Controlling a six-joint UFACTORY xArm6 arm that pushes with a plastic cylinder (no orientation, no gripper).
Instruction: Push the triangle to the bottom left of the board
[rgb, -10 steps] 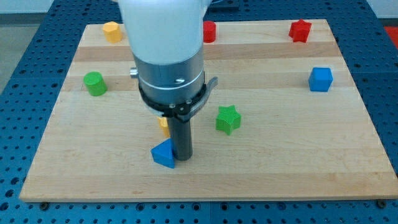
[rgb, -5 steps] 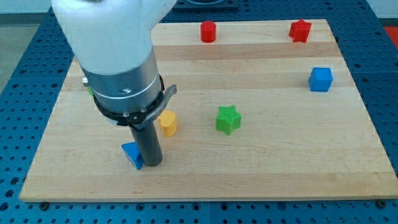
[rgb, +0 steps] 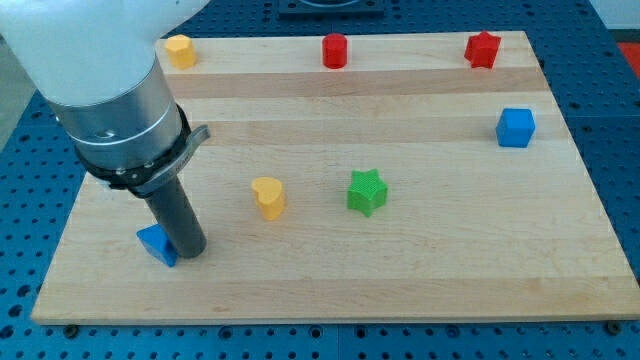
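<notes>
**Wooden board on blue pegboard — blocks and rod**

Wooden board (rgb: 420, 270), pale, lying on a blue perforated table (rgb: 620, 60).

- Blue triangle (rgb: 156, 243): near the board's bottom left, close to the left edge, not at the corner itself.
- My tip (rgb: 190, 252): touching the triangle's right side. A plain rod with no jaws, so it holds nothing — it only presses against the block. The arm's white and grey body rises toward the view's top left.
- Yellow heart (rgb: 268, 196): right of the tip, apart from it.
- Green star (rgb: 367, 191): near the board's middle, just right of the heart.
- Blue cube (rgb: 516, 127): near the right edge.
- Red star (rgb: 482, 48): top right corner.
- Red cylinder (rgb: 334, 50): top edge, middle.
- Yellow block (rgb: 179, 49): top edge, left; exact shape hard to tell.
</notes>
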